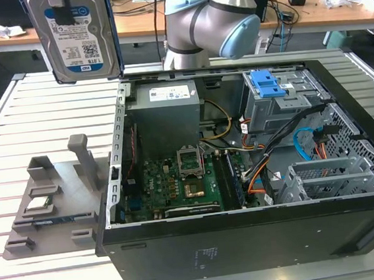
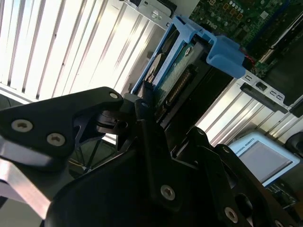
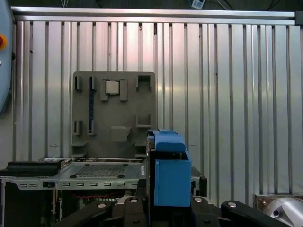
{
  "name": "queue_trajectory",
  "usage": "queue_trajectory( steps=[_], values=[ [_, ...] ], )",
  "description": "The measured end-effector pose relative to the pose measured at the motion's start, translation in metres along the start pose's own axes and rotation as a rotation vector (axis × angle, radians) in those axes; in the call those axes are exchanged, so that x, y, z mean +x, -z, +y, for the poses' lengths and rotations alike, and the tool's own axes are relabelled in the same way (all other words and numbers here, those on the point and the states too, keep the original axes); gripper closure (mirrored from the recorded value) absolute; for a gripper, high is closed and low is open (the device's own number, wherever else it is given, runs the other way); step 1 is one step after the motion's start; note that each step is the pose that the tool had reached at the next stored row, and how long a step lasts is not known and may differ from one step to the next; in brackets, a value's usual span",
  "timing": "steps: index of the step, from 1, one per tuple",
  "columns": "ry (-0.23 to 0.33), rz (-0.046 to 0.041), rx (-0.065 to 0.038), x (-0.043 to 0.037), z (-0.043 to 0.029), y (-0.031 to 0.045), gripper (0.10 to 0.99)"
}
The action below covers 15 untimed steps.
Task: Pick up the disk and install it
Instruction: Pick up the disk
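- The disk (image 1: 78, 38) hangs in the air with its long axis upright and its label facing the exterior view. It is above the worktop (image 1: 31, 108), toward the edge where the arm stands, just outside the computer case (image 1: 249, 233).
- The claw (image 1: 61, 8) is clamped on the disk's upper end, so the disk extends straight down from it.
- The drive cage with a blue latch (image 1: 266, 83) sits inside the case, well apart toward the exterior view's right.
- The second wrist view shows the disk's connector (image 2: 182, 87) and blue rails. The first wrist view looks past a rail onto the grey tray (image 3: 113, 113) and its chip (image 3: 112, 87).
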<state>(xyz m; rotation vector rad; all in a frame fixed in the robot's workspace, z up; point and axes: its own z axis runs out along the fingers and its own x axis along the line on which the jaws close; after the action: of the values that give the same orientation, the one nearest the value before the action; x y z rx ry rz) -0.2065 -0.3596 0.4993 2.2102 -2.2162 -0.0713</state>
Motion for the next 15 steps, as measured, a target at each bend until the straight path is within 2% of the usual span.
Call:
queue_trajectory(
  steps=[5,9,15],
  values=[
    [0.0,0.0,0.0,0.0,-0.008,0.0003,0.729],
    [0.0,0.0,0.0,-0.0001,-0.0192,0.0008,0.729],
    [0.0,0.0,0.0,-0.0001,-0.0281,0.0011,0.729]
  ],
)
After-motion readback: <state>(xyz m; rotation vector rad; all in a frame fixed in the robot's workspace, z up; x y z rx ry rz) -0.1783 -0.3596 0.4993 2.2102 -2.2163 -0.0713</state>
